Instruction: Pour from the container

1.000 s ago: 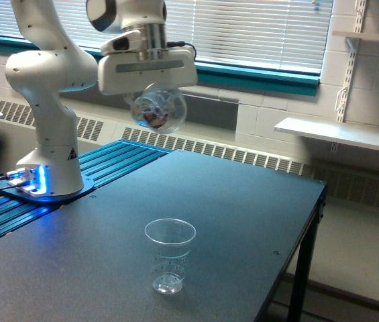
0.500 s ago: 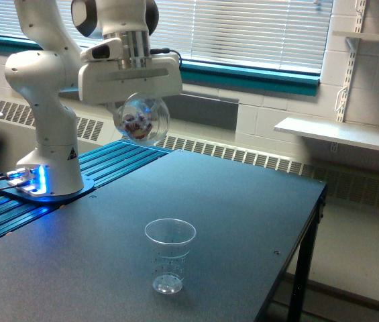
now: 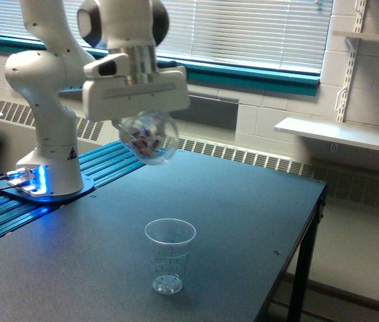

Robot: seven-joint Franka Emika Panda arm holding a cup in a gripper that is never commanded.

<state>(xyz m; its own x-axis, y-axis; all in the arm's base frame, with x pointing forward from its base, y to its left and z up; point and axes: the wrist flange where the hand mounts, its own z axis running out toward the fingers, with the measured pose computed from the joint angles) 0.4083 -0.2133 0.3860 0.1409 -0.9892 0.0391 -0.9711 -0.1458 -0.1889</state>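
Dark table (image 3: 243, 201): 2 clear cups, 1 speckled cup (image 3: 169, 255) standing, 1 container (image 3: 149, 137) clamped in gripper (image 3: 145, 127). No legible writing.

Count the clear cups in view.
2. One cup is held in the tool above the table; the other cup stands on the table near the front. None looks hidden.

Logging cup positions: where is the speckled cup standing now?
The speckled cup stands upright on the dark table, low in the exterior view, below the gripper's held cup.
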